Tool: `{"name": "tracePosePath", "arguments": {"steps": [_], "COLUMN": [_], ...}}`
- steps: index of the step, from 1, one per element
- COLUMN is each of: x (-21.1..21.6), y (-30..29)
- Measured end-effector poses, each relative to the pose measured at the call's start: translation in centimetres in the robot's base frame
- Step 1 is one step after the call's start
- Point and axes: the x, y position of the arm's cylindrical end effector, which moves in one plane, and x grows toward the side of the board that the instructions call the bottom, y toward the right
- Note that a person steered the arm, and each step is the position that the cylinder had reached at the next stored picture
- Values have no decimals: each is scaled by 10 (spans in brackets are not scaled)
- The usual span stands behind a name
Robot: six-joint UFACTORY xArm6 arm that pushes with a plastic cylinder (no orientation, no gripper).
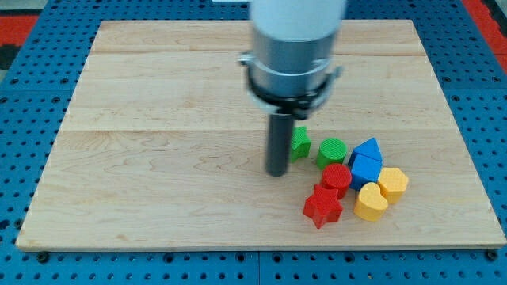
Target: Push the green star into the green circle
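Board (158, 158) wide open left; my tip (276, 172) touches green star (300, 142).

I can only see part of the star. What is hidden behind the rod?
My tip rests at the green star's left side; the rod covers that side. Its right part shows, apart from the green circle.

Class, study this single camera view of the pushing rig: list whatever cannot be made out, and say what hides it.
- green star: its left part sits behind the rod in the camera view, so contact with my tip cannot be judged.
- blue blocks: two crowded together, the red cylinder overlapping; exact shapes unclear.
- Arm above the rod: cut off by the view's top.
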Motion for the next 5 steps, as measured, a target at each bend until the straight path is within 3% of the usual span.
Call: {"name": "tracePosePath", "arguments": {"steps": [1, 2, 4, 5], "x": [-33, -64, -45, -64], "y": [-43, -4, 103, 91]}}
